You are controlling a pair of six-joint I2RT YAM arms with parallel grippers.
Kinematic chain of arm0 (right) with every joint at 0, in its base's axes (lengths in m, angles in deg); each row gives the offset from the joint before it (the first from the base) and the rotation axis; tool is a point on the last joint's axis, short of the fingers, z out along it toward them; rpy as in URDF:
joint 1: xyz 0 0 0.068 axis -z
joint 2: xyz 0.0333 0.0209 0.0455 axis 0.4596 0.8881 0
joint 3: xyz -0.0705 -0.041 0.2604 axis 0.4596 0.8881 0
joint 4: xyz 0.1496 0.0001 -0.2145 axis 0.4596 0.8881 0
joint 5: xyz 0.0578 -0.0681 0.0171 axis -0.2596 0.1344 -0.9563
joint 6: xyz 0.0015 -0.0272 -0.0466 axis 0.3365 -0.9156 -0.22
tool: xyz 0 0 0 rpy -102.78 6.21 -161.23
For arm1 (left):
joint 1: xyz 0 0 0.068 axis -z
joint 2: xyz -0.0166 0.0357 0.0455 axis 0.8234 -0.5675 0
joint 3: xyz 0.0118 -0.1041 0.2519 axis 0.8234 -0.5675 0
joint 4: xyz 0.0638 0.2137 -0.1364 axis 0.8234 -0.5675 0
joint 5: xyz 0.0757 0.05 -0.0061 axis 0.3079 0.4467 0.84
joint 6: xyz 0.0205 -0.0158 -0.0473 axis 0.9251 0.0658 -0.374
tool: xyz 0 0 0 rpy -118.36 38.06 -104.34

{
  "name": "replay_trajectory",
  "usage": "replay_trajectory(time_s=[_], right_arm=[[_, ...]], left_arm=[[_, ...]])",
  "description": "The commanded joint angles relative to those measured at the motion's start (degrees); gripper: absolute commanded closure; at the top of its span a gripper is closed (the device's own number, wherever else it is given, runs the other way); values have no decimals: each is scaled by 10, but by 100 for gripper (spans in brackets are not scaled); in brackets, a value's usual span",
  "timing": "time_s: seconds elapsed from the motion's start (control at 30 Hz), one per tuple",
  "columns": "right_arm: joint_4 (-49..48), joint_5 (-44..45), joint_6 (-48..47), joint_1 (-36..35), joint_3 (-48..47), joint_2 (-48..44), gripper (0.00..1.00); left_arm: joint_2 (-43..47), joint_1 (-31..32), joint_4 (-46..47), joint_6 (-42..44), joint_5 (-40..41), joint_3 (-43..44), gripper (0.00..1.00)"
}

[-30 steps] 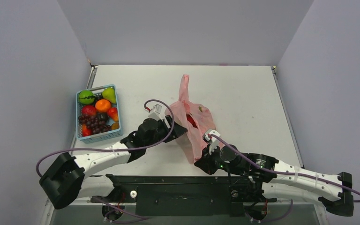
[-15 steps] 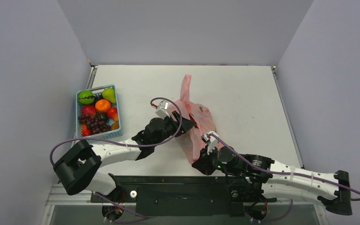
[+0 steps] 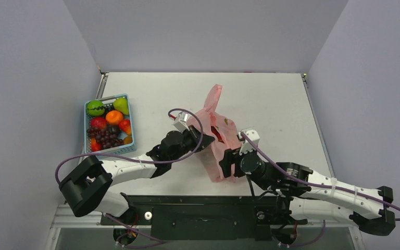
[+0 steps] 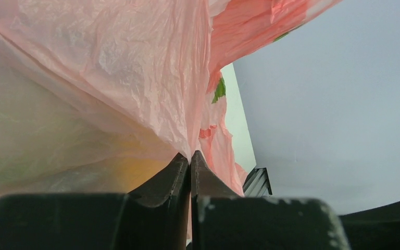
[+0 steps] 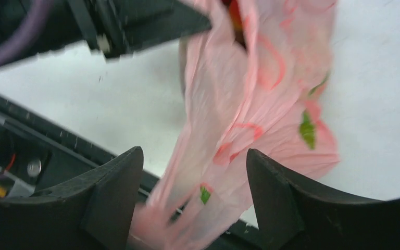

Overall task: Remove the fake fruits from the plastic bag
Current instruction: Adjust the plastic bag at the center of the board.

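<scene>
The left gripper (image 4: 190, 159) was fully closed, pinching a fold of the plastic bag (image 3: 211, 156); the bag lay mid-worktop (image 3: 271, 104), with a red fruit (image 3: 214, 134) visible inside. The right gripper (image 5: 194, 155) stood wide apart astride the bag's lower end, gripping nothing.
</scene>
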State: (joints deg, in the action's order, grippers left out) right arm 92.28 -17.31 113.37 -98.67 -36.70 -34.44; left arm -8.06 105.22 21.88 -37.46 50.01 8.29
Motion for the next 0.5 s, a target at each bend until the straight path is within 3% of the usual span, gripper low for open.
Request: replay_trajectory(time_s=[0.0, 0.23, 0.47], right_arm=[[100, 174, -42, 14, -122, 52, 30], [167, 198, -136, 99, -252, 203, 33], [73, 158, -189, 97, -263, 307, 40]], left_arm=[[35, 1, -29, 24, -5, 8, 100], [42, 1, -37, 28, 2, 11, 100], [45, 1, -34, 22, 6, 7, 100]])
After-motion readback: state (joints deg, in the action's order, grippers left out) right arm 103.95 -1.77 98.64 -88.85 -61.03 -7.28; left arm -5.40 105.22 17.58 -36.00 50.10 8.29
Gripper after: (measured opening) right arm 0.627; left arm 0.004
